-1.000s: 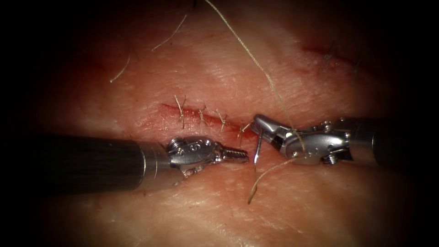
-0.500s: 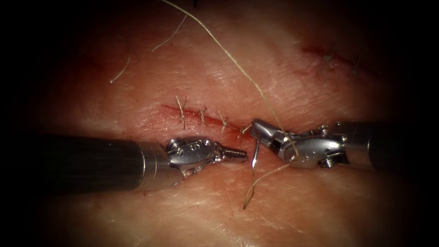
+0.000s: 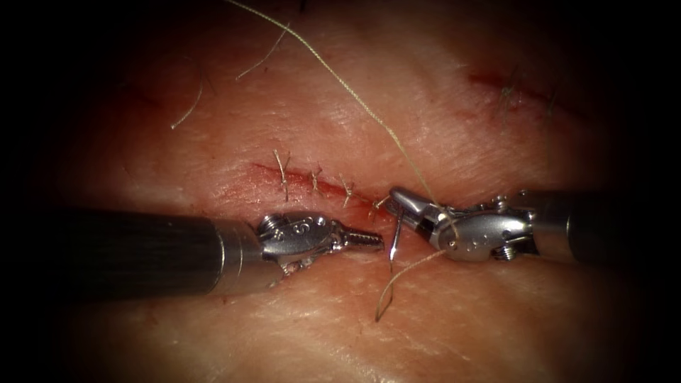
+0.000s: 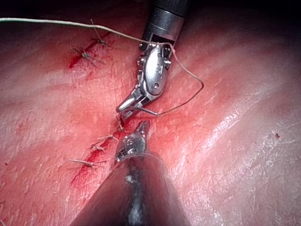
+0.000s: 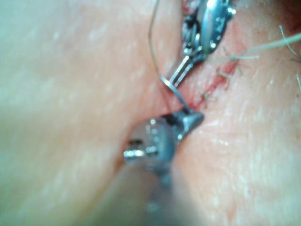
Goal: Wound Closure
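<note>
The right tool (image 3: 399, 200) pinches the needle (image 3: 394, 245) near its tip above the tissue (image 3: 496, 326), not ready to poke; the left tool (image 3: 365, 240) is closed, empty.

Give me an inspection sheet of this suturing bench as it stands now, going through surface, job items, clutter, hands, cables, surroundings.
Surface: tissue with red fluid along the cut.
Job's things: needle held at one end by the right hand, hanging free at the cut's right end, not in the tissue. Thread runs from the upper left over the right hand, then loops below it to the needle. Four stitches cross the cut.
Clutter: cut thread ends lying above the cut.
Hands: right hand shut on the needle; left hand shut, holding nothing, beside the needle.
Cables: nothing seen.
Surroundings: dark; nothing seen.
</note>
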`<state>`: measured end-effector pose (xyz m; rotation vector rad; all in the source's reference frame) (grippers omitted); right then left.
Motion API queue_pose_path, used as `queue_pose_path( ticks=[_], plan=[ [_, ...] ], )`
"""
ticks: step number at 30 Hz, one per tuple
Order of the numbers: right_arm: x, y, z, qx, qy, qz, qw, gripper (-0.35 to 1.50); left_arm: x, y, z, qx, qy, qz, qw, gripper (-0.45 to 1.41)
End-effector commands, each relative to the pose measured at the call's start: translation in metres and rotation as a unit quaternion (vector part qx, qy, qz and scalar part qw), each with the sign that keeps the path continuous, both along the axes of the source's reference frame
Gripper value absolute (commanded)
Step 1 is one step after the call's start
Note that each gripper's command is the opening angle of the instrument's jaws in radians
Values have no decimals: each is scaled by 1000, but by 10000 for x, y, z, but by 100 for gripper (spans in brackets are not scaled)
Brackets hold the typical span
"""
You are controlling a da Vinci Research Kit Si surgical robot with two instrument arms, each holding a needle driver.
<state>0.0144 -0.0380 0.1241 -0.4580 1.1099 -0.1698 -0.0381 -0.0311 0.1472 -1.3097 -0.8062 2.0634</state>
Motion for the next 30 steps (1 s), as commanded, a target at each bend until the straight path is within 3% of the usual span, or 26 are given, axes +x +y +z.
queue_pose_path(
  ticks=[1,19,30],
  plan=[
    [6,-3,8,3,1,0,1000,-35,-6,-4,6,2,0,1,1000,-3],
    [8,-7,22,44,2,-2,999,-35,-2,-5,6,0,1,-2,1000,-5],
    [9,10,-31,6,14,21,1000,-35,-5,-3,7,0,3,-2,1000,-5]
  ],
)
